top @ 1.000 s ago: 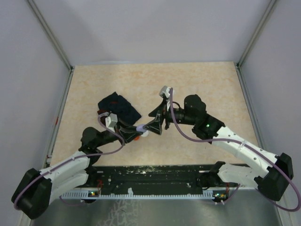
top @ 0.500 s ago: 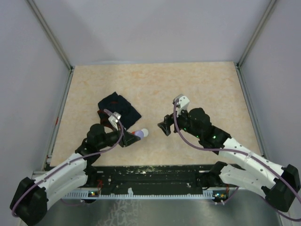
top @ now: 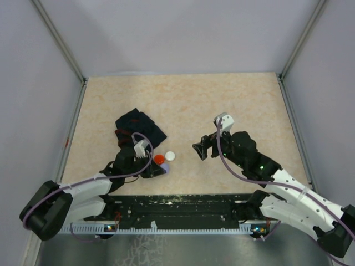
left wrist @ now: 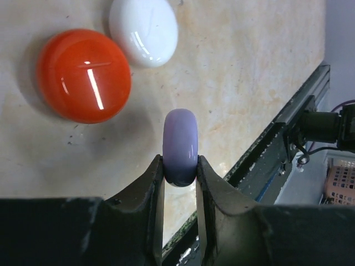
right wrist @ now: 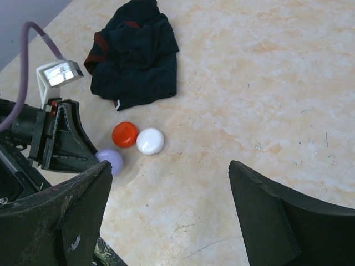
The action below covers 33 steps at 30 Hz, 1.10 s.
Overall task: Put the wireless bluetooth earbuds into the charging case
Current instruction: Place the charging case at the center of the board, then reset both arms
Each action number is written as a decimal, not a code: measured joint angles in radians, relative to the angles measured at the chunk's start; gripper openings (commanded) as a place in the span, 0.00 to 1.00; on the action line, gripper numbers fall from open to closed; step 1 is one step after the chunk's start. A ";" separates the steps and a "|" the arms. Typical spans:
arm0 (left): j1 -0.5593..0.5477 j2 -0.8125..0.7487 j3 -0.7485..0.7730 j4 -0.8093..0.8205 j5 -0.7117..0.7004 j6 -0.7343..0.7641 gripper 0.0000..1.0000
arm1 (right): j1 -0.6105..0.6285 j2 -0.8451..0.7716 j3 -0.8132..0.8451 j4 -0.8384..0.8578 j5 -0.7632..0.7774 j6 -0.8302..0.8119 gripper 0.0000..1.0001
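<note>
The lavender disc (left wrist: 180, 141) is being gripped on its edge by the left end effector (left wrist: 179, 164), whose fingers are clamped against its two flat faces. It is being held upright, with its rim facing the wrist camera. It is being kept low over the tabletop (right wrist: 266, 83), close to the near edge and left of the middle. This hold is judged to be a placing grip: the rounded rim is being left free, so that the disc, which is taken to be a charging case, can be set down on the table beside the other two.

The red disc (left wrist: 83, 75) and the white disc (left wrist: 143, 32) are lying dome-up, just beside each other and a little farther from the near edge than the held disc. They are probably being left there as cases waiting their turn. A dark cloth (right wrist: 136, 52) is lying crumpled toward the left edge, beyond the discs.

The right end effector (right wrist: 170, 166) is being held off to the right with its fingers wide apart and nothing between them, well apart from all three discs.

No earbuds are being shown clearly in any view, so their place cannot be told. The lavender disc is sitting directly between the left fingertips and off to the left of the right end effector.
</note>
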State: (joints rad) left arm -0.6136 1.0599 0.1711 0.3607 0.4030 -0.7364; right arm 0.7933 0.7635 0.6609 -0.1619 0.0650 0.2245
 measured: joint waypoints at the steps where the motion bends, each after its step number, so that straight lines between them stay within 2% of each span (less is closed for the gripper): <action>1: -0.002 0.022 0.000 0.008 -0.007 -0.001 0.22 | 0.000 -0.006 0.000 -0.009 0.003 0.004 0.86; 9: -0.014 0.154 0.048 0.019 -0.048 -0.003 0.39 | 0.000 -0.025 0.000 -0.049 0.025 0.007 0.86; 15: -0.024 0.137 0.098 -0.040 -0.073 0.000 0.54 | 0.000 -0.043 0.000 -0.077 0.048 0.007 0.86; 20: -0.026 0.034 0.129 -0.187 -0.121 0.012 0.71 | 0.000 -0.050 0.000 -0.101 0.069 0.007 0.86; 25: -0.026 -0.112 0.190 -0.382 -0.211 0.021 0.78 | 0.000 -0.051 0.002 -0.148 0.111 0.007 0.86; 29: -0.026 -0.268 0.264 -0.556 -0.311 0.043 0.97 | 0.000 -0.065 0.024 -0.214 0.171 0.007 0.91; 31: -0.026 -0.343 0.302 -0.632 -0.356 0.066 1.00 | 0.000 -0.082 0.043 -0.242 0.209 0.007 0.97; 33: -0.026 -0.433 0.348 -0.713 -0.412 0.088 1.00 | 0.000 -0.100 0.064 -0.269 0.252 0.009 0.98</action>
State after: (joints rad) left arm -0.6399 0.6273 0.5186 -0.3523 -0.0086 -0.6483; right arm 0.7933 0.6632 0.7246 -0.4309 0.3168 0.2337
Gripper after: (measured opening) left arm 0.992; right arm 0.957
